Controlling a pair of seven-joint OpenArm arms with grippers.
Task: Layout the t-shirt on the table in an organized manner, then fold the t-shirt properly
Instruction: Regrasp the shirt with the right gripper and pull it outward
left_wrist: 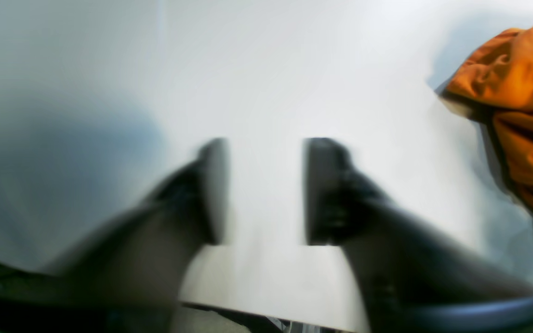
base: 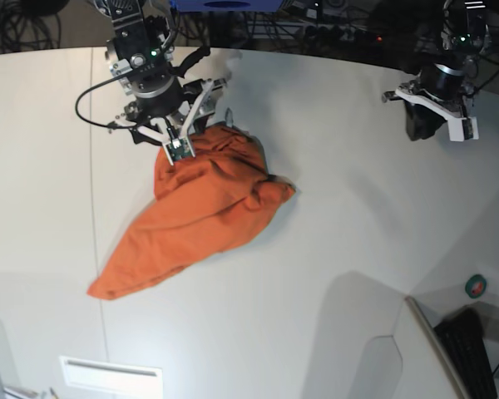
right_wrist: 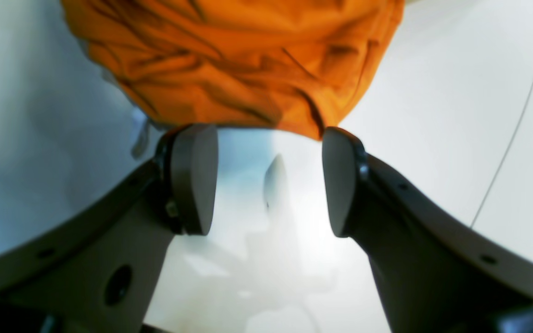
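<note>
The t-shirt [base: 191, 216] lies bunched on the table [base: 333, 208], not yet spread. The right gripper [right_wrist: 269, 178], jaws apart and empty, hovers at its edge, likely to pinch a hem. The left gripper [left_wrist: 264, 192], well apart, shows a blurred gap between its fingers, so it is partly open.

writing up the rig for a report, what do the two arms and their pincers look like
In the base view both arms are black with white brackets near the wrist. The right arm has a black cable looping off its side and a small green light. The right pincer has grey-brown arms ending in rounded dark pads. The left pincer looks dark with flat upright pads, but its view is blurred.
</note>
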